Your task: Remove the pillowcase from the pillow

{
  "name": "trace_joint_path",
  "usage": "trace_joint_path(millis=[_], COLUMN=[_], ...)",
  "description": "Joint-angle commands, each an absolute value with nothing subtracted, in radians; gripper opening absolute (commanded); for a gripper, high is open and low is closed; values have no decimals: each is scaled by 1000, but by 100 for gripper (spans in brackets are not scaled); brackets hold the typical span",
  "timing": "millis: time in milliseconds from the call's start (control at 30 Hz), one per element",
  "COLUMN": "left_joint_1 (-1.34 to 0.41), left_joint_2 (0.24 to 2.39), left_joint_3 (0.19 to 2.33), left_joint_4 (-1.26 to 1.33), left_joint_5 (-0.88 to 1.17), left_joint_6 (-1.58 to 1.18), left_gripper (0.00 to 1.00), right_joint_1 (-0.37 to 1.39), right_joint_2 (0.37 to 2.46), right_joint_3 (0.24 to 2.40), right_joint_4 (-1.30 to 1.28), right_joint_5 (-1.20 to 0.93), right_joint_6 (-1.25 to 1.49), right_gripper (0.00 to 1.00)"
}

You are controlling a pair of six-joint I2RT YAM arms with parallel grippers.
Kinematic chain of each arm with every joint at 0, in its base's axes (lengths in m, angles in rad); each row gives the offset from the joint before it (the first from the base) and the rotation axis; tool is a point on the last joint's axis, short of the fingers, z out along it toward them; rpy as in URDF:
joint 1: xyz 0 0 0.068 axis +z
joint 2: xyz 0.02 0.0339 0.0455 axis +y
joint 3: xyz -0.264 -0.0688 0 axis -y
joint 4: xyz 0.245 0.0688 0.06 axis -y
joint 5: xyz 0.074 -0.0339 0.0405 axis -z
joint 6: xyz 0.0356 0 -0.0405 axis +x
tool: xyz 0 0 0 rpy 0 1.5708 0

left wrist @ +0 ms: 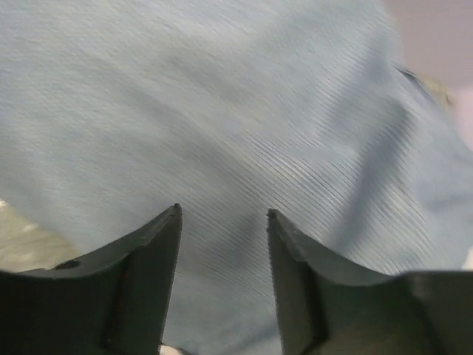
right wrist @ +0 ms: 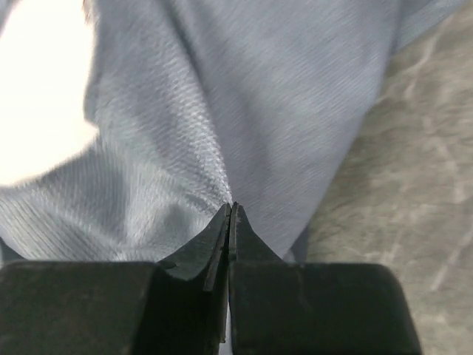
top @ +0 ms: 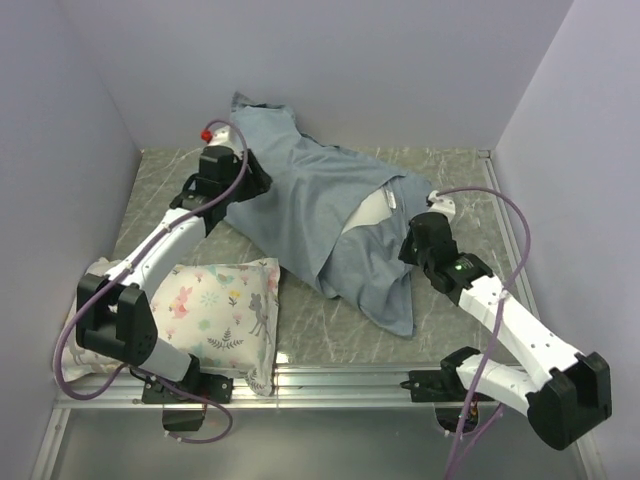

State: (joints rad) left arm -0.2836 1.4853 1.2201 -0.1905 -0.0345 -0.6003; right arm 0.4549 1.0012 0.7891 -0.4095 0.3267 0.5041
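The pillowcase point(top: 310, 210) lies plain slate blue-grey side out, crumpled across the middle of the table. A patch of the white pillow point(top: 372, 208) shows through its opening on the right. My left gripper point(top: 255, 180) is at the pillowcase's far-left part. Its jaws are open in the left wrist view point(left wrist: 223, 211), with the blue-grey pillowcase point(left wrist: 236, 111) filling the view just beyond them. My right gripper point(top: 408, 245) is at the pillowcase's right side, below the opening. There it point(right wrist: 231, 207) is shut, pinching a puckered fold of the pillowcase point(right wrist: 281, 89) at its tips. The white pillow point(right wrist: 37, 96) shows at upper left.
A smaller floral deer-print pillow point(top: 225, 305) lies at the near left, beside the left arm. The grey marbled table point(top: 450, 180) is walled on three sides. A metal rail point(top: 340, 378) runs along the near edge. A bare strip of table point(right wrist: 414, 170) lies right of the right gripper.
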Motion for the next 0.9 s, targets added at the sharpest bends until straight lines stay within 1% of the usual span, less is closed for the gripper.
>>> trace_joint_path(millis=[0,67,100,300,433,500,567,633,667,733,767,800,833,867], left_joint_1=[-391,-435,-461,-748,-817,-822,-822,-822,-819,-801,-793,-779,-773,-769], left_joint_2=[1431,1411,1407,1453,1541,1603,1669,1698,1715,1724,1732,1733,1733,1730], left_joint_3=[1268,1316,1333,1404,1422,1439,1472,1473,1462,1441,1424,1414,1395,1387], left_joint_4=[-101,-135,-153,-212,-218,-242,-299,-339,-333,-307,-298,-288,-263,-252], left_joint_5=[25,3,-30,-164,-198,-218,-322,-426,-434,-420,-376,-353,-325,-296], left_joint_6=[-549,-512,-503,-463,-456,-454,-463,-468,-468,-480,-483,-488,-491,-492], left_gripper=[62,68,72,81,86,88,89,85,84,77,70,50,35,23], right_joint_1=[453,451,453,454,453,451,453,453,453,453,453,453,459,466], right_joint_2=[1040,1058,1061,1068,1068,1049,1034,1026,1026,1032,1041,1046,1051,1048], right_joint_3=[756,750,750,723,719,718,726,742,749,765,773,779,796,805], right_joint_4=[-333,-324,-321,-296,-307,-314,-324,-340,-342,-353,-356,-359,-365,-370], right_joint_5=[253,252,253,247,247,249,250,249,249,247,245,239,235,238], right_joint_6=[503,505,505,512,515,515,514,509,506,499,497,492,489,488], right_gripper=[0,0,0,0,0,0,1,2,3,5,6,7,8,10])
